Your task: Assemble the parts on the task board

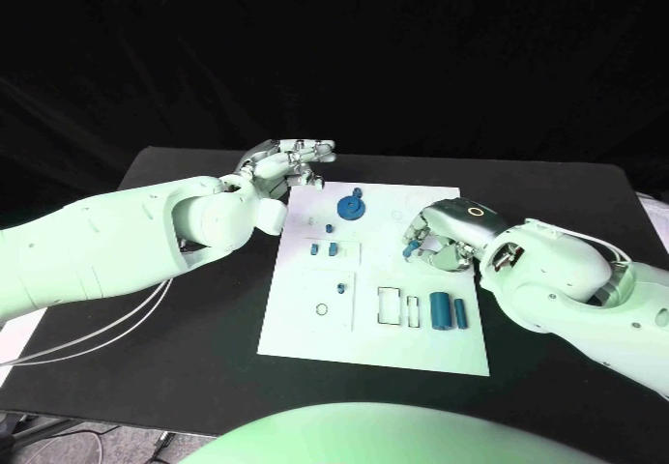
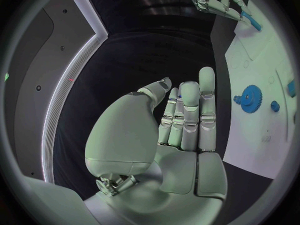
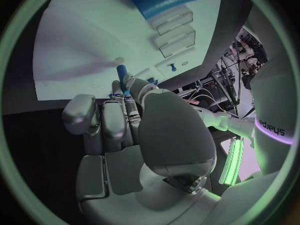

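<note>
The white task board (image 1: 300,329) lies in the middle of the black table. A blue gear (image 1: 350,206) (image 2: 250,98) sits near its far edge, with small blue pieces (image 1: 324,249) closer in. Two blue cylinders (image 1: 449,310) stand side by side at the board's right; one cylinder (image 3: 164,0) also appears in the right wrist view. My right hand (image 1: 439,237) (image 3: 125,135) hovers over the board's right part and pinches a small blue peg (image 1: 410,251) (image 3: 122,67) (image 2: 251,20) in its fingertips. My left hand (image 1: 286,159) (image 2: 181,120) is at the board's far left corner, fingers stretched out, holding nothing.
Rectangular slots (image 1: 399,305) and a small ring (image 1: 322,309) mark the board's near half. The black table (image 1: 167,367) extends round the board on all sides. A white cable (image 1: 98,333) hangs below my left arm.
</note>
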Robot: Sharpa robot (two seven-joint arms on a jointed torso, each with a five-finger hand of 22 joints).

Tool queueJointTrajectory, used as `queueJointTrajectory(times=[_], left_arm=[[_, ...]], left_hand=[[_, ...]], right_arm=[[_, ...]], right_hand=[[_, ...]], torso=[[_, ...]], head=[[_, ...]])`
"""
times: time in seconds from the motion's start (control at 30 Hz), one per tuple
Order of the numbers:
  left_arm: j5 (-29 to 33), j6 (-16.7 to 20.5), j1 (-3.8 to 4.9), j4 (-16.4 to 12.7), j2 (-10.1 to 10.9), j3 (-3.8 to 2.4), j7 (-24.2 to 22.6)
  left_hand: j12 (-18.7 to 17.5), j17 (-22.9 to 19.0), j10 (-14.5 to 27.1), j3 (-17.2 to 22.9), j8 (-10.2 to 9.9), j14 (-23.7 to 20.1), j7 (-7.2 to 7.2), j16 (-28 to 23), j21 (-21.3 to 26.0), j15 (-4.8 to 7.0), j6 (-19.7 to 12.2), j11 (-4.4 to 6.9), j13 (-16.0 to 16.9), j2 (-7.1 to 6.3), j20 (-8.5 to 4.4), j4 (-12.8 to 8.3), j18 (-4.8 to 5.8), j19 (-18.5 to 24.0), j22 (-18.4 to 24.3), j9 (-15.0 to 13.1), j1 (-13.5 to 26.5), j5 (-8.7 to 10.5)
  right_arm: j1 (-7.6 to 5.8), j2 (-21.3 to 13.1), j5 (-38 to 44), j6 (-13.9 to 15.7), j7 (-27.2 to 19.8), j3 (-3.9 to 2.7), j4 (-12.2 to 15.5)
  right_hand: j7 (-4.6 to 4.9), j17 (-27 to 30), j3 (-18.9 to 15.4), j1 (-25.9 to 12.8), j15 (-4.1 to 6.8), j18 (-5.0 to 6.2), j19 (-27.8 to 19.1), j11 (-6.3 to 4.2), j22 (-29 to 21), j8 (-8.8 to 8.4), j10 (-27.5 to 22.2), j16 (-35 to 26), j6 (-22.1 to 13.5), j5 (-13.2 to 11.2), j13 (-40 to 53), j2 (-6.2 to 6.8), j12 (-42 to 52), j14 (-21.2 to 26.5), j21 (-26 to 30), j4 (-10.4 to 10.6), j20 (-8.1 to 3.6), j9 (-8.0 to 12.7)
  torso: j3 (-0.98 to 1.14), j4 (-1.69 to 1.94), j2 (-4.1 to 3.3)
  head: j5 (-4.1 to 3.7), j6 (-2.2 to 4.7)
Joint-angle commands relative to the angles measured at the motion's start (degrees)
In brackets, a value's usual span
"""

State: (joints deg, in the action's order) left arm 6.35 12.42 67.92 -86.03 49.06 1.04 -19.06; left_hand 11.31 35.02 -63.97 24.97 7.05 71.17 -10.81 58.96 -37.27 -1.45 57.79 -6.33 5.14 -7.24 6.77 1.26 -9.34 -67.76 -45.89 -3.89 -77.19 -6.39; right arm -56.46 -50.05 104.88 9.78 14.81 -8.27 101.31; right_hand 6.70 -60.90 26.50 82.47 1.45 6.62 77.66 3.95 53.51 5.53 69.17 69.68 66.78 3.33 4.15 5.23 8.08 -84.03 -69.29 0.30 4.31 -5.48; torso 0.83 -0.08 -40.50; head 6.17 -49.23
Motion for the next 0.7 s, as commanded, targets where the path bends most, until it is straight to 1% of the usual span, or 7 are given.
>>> queueJointTrajectory(times=[0.03,0.23,0.4,0.5,0.6,0.67,0.7], left_arm=[[-0.21,-0.99,0.01,-0.06,-0.12,-0.03,-0.19],[-0.21,-1.03,0.0,-0.06,-0.16,-0.03,-0.15],[-0.21,-1.09,0.0,-0.06,-0.27,-0.03,-0.09],[-0.21,-1.13,0.0,-0.04,-0.42,-0.03,-0.09],[-0.21,-1.16,0.0,-0.03,-0.53,-0.03,-0.08],[-0.21,-1.17,0.0,-0.04,-0.6,-0.03,-0.07],[-0.21,-1.16,0.0,-0.05,-0.64,-0.03,-0.07]], left_hand=[[0.37,-0.08,0.5,-0.38,-0.13,-0.46,0.1,-0.32,0.12,0.07,-0.29,-0.01,0.02,0.16,0.29,0.1,-1.1,-0.04,0.1,0.07,-0.42,-0.07],[0.37,-0.08,0.5,-0.38,-0.13,-0.46,0.1,-0.32,0.12,0.07,-0.29,-0.01,0.02,0.16,0.29,0.1,-1.1,-0.04,0.1,0.07,-0.42,-0.07],[0.37,-0.08,0.5,-0.38,-0.13,-0.46,0.1,-0.32,0.12,0.07,-0.29,-0.01,0.02,0.16,0.29,0.1,-1.1,-0.04,0.1,0.07,-0.42,-0.07],[0.43,-0.15,0.56,-0.39,-0.12,-0.51,0.1,-0.34,0.18,0.06,-0.32,-0.02,0.02,0.23,0.3,0.03,-1.1,-0.03,0.14,0.06,-0.52,-0.09],[0.43,-0.15,0.56,-0.39,-0.12,-0.51,0.1,-0.34,0.18,0.06,-0.32,-0.02,0.02,0.23,0.3,0.03,-1.1,-0.03,0.14,0.06,-0.52,-0.09],[0.43,-0.15,0.56,-0.39,-0.12,-0.51,0.1,-0.34,0.18,0.06,-0.32,-0.02,0.02,0.23,0.3,0.03,-1.1,-0.03,0.14,0.06,-0.52,-0.09],[0.43,-0.15,0.56,-0.39,-0.12,-0.51,0.1,-0.34,0.18,0.06,-0.32,-0.02,0.02,0.23,0.3,0.03,-1.1,-0.03,0.14,0.06,-0.52,-0.09]], right_arm=[[-0.36,-0.61,-3.93,2.41,0.38,-0.39,1.91],[-0.55,0.01,-6.7,1.41,0.14,-0.72,5.11],[0.06,2.75,-7.76,0.74,-0.51,-0.53,6.52],[0.84,5.05,-7.7,0.47,-1.06,-0.13,6.71],[1.5,7.2,-7.08,0.18,-1.54,0.54,6.35],[1.88,8.43,-6.79,-0.05,-1.85,1.12,5.93],[2.21,9.29,-6.51,-0.25,-2.06,1.56,5.55]], right_hand=[[0.28,-0.08,0.39,0.32,0.27,-0.06,0.37,-0.86,0.05,0.27,1.33,0.38,0.1,0.11,0.05,-0.71,0.09,-1.63,-0.25,0.07,-0.09,0.1],[0.36,-0.03,0.4,0.13,0.24,-0.04,0.35,-0.79,-0.03,0.22,1.3,0.37,0.08,0.1,0.02,-0.62,-0.09,-1.63,-0.22,0.08,-0.16,0.09],[0.42,0.01,0.42,-0.07,0.2,-0.04,0.34,-0.74,-0.07,0.17,1.29,0.37,0.06,0.12,0.01,-0.66,-0.24,-1.63,-0.2,0.15,-0.2,0.09],[0.43,0.06,0.44,-0.1,0.19,-0.03,0.33,-0.73,-0.09,0.16,1.28,0.33,0.04,0.14,0.0,-0.68,-0.28,-1.63,-0.2,0.16,-0.21,0.1],[0.47,0.06,0.47,-0.17,0.18,-0.03,0.31,-0.7,-0.16,0.11,1.25,0.34,-0.02,0.18,-0.01,-0.71,-0.37,-1.63,-0.16,0.16,-0.22,0.1],[0.48,0.09,0.47,-0.18,0.18,-0.03,0.31,-0.7,-0.15,0.1,1.25,0.33,-0.03,0.19,-0.02,-0.71,-0.38,-1.63,-0.17,0.16,-0.22,0.11],[0.48,0.1,0.48,-0.18,0.18,-0.03,0.31,-0.69,-0.15,0.1,1.24,0.32,-0.03,0.2,-0.02,-0.71,-0.39,-1.62,-0.17,0.16,-0.22,0.11]], torso=[[-0.01,0.03,-0.03],[-0.03,0.04,-0.02],[-0.02,-0.03,-0.03],[-0.02,0.05,-0.02],[-0.03,0.09,-0.02],[-0.05,0.09,-0.03],[-0.06,0.07,-0.04]], head=[[0.18,-0.07],[0.54,-0.1],[0.94,-0.3],[1.23,-0.42],[1.3,-0.48],[1.46,-0.51],[1.56,-0.56]])
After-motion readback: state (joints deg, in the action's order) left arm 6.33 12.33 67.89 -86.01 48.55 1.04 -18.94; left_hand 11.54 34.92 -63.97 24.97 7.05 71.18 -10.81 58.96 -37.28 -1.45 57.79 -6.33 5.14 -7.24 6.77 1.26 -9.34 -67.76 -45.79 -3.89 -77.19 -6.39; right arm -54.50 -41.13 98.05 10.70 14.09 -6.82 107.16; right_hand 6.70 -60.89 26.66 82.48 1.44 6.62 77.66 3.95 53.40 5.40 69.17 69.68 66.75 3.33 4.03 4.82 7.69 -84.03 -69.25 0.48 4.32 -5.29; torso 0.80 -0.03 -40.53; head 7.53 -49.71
